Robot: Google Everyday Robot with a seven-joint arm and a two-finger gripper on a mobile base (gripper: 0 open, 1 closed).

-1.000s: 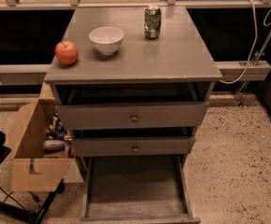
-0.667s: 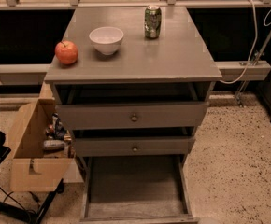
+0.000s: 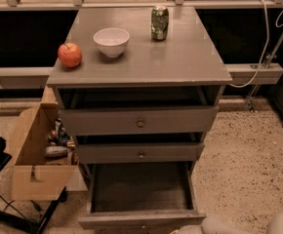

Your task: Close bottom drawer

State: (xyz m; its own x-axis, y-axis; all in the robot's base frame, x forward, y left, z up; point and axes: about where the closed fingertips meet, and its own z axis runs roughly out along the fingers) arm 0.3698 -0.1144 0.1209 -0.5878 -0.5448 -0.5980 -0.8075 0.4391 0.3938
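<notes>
- The bottom drawer [image 3: 131,220] is found at the lower centre of the frame. It is pulled far out of the grey cabinet [image 3: 180,57], so that its long tray lies open and bare to the camera.
- Its narrow front panel is cut by the lower edge of the frame, and its knob can hardly be made out there.
- The middle drawer [image 3: 171,152] and the top drawer [image 3: 180,120] are set just above it. Each is drawn out a little, as is shown by the dark gap over each front.
- The gripper [image 3: 219,226] is taken to be the pale rounded form at the lower edge, right of centre, just beside the right end of the bottom drawer's front. Whether it is released or clenched cannot be told.
- That low place is judged to suit a push against the front panel. Contact with the panel cannot be confirmed.
- An apple [image 3: 70,54], a white bowl [image 3: 111,41] and a green can [image 3: 159,22] are stood on the cabinet top, in the upper part of the frame, well apart from the drawer.
- A cardboard box [image 3: 31,179] holding oddments is placed on the floor at the lower left, beside the cabinet.
- The can's label is printed, but no brand or word on it can be read. No writing is made out on the box.
</notes>
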